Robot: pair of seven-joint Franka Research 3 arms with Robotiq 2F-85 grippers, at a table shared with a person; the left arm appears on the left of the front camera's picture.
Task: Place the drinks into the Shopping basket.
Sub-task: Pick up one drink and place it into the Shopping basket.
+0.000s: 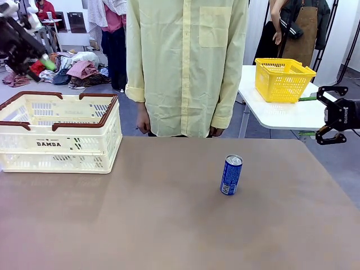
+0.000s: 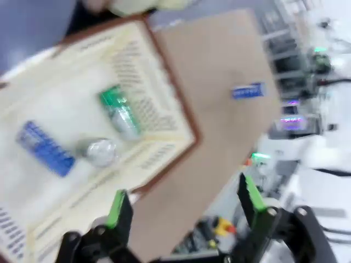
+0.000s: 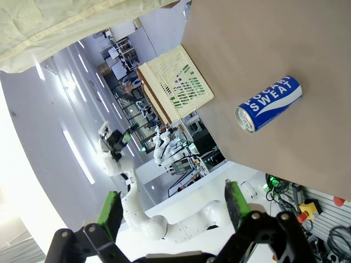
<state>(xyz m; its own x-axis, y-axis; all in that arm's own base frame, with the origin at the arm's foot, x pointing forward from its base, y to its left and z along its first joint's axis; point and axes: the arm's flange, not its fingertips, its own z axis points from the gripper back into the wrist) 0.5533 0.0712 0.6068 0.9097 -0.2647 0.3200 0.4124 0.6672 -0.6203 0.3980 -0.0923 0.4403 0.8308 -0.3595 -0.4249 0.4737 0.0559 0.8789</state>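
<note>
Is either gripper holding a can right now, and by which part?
Nothing is held. The left gripper hangs open above the Shopping basket. The right gripper is open and empty, apart from the blue can standing on the table.

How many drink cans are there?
3 for sure: a blue can standing on the table, plus a green can and a second blue can lying inside the Shopping basket. A blurry silver thing between them may be a fourth.

Glossy metal can [image 1: 231,175], plastic basket [image 1: 59,132] (matt tabletop [image 1: 140,225])
</note>
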